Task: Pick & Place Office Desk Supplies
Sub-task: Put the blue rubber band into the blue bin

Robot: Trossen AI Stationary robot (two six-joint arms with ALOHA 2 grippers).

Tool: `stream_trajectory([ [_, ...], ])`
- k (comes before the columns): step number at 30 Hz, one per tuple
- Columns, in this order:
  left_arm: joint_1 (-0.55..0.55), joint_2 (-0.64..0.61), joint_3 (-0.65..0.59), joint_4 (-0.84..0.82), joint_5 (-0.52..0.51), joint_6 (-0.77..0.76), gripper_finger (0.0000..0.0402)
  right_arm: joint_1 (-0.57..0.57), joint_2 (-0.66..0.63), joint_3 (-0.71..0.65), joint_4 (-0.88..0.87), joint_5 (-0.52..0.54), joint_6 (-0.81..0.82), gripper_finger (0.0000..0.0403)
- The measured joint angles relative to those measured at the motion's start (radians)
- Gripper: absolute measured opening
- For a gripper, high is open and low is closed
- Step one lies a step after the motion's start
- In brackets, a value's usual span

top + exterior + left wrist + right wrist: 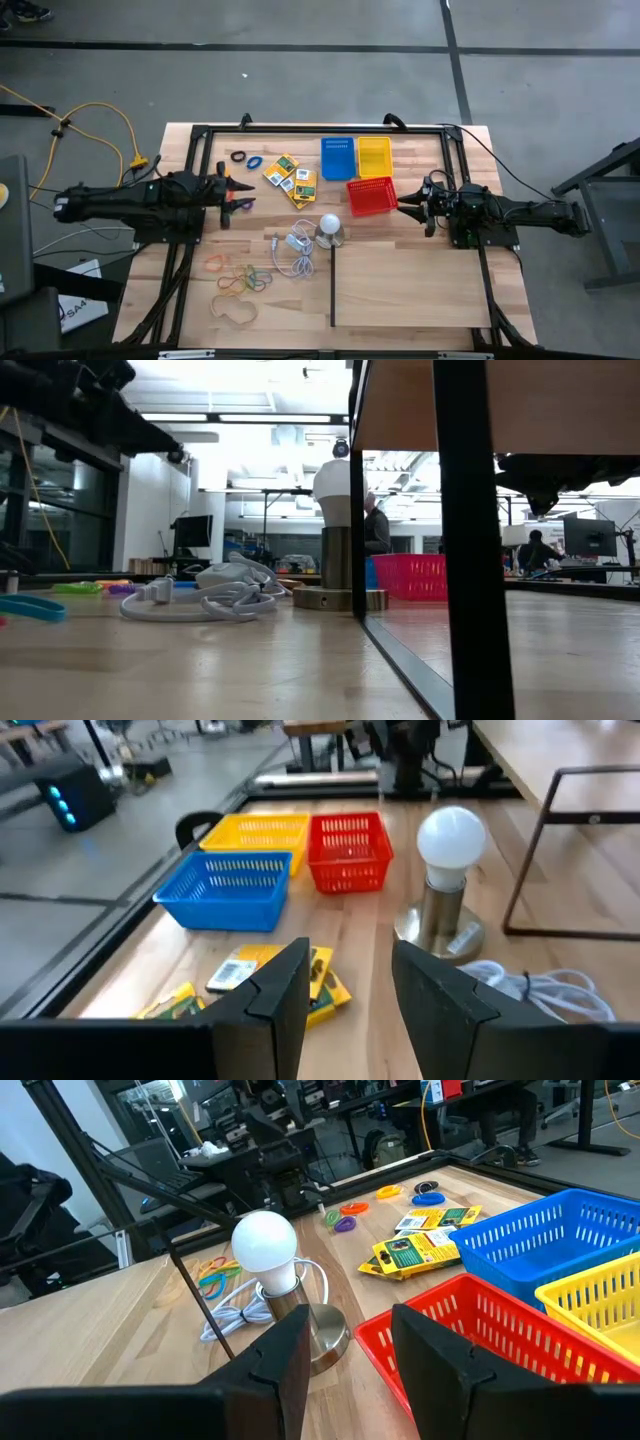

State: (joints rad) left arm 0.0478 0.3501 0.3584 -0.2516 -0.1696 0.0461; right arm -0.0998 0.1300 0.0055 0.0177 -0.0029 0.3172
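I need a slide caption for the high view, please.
Both open grippers, left and right, flank three baskets, yellow-and-green packets, rubber bands and a bulb.

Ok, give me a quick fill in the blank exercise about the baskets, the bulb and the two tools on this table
1. The red plastic mesh basket sits nearest the ____ tool.
2. The blue plastic mesh basket stands directly beside the ____ basket.
3. The white round bulb on a silvery base stands next to the coiled white ____.
4. Both the left tool and right tool are open and hold ____.

Missing words: right; yellow; cord; nothing
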Motion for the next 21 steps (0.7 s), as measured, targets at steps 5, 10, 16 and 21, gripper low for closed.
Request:
stream_trajectory([
  [5, -0.097, 0.105, 0.11, -0.133, -0.103, -0.078, 0.0138, 0.0, 0.0, 0.0, 0.0, 0.0, 0.0, 0.013],
  [10, -0.199, 0.229, 0.179, -0.2, -0.151, -0.159, 0.0138, 0.0, 0.0, 0.0, 0.0, 0.0, 0.0, 0.013],
  [16, -0.304, 0.365, 0.196, -0.245, -0.169, -0.262, 0.0138, 0.0, 0.0, 0.0, 0.0, 0.0, 0.0, 0.013],
  [21, -0.387, 0.488, 0.196, -0.26, -0.169, -0.38, 0.0138, 0.0, 0.0, 0.0, 0.0, 0.0, 0.0, 0.013],
])
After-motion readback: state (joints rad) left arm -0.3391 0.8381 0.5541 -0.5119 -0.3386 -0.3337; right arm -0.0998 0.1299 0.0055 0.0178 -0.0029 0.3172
